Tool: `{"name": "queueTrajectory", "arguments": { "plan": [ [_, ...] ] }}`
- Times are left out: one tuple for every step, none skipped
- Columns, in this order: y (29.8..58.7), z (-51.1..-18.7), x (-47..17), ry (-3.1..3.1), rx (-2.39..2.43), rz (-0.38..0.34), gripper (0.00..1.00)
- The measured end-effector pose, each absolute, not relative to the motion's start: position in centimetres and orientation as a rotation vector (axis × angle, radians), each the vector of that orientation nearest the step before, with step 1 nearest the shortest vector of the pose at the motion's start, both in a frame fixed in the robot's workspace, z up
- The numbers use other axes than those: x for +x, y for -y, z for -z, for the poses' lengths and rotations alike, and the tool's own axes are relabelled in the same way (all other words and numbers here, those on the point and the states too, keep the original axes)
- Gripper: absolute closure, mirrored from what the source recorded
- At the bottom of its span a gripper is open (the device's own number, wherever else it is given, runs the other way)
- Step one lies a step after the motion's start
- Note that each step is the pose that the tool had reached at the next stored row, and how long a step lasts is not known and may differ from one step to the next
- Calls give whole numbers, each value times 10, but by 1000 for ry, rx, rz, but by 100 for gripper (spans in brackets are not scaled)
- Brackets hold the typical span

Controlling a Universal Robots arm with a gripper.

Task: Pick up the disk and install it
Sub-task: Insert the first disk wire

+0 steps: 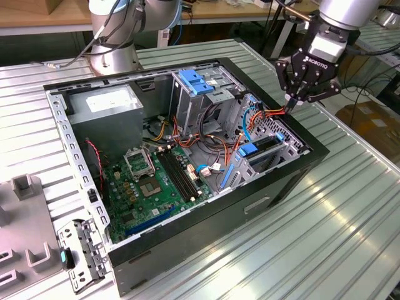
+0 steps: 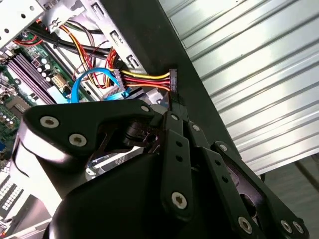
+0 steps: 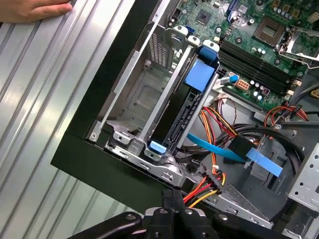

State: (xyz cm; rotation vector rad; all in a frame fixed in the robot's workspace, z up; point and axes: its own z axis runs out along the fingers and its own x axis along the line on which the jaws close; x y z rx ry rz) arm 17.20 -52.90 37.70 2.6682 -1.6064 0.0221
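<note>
Here's the computer case, lying open on the ribbed metal tabletop, and the claw hangs over the case's rim on the exterior view's right. In both wrist views its fingers are drawn together, tip against tip. Right at those tips is the black power plug on its bundle of red, yellow and black wires. The plug touches the fingertips, or very nearly, but whether it is actually pinched between them I cannot tell.

Now the disk. It is not in the claw. It sits in the drive cage in the case's near corner, just below and inward of the claw. In the first wrist view the disk stands on edge in its slot, dark body between blue rails, with a bright blue tab at the end toward the motherboard. The cage compartment beside it, toward the case wall, is bare metal. A flat blue cable runs close past the claw-side end of the disk, and the power plug hangs near that end, apart from the disk.

On writing: white lettering runs across the claw's black body, and a pale label sits on the power supply. A light-blue latch plate tops the bays at the back. A person's hand rests on the tabletop in the first wrist view.
</note>
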Motion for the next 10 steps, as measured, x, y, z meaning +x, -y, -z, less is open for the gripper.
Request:
{"name": "queueTrajectory", "arguments": {
  "plan": [
    [529,-377,172,1596,2674,-22,89],
    [528,-377,173,1585,2681,-22,89],
    [528,-377,173,1557,2698,-23,89],
    [528,-377,173,1532,2712,-23,89],
    [528,-377,173,1509,2725,-24,89],
    [528,-377,173,1451,2757,-24,89],
    [528,-377,173,1405,2781,-25,89],
    [528,-377,173,1378,2794,-26,89],
    [528,-377,173,1358,2804,-26,89],
    [528,-377,174,1344,2811,-26,89]
  ]
}}
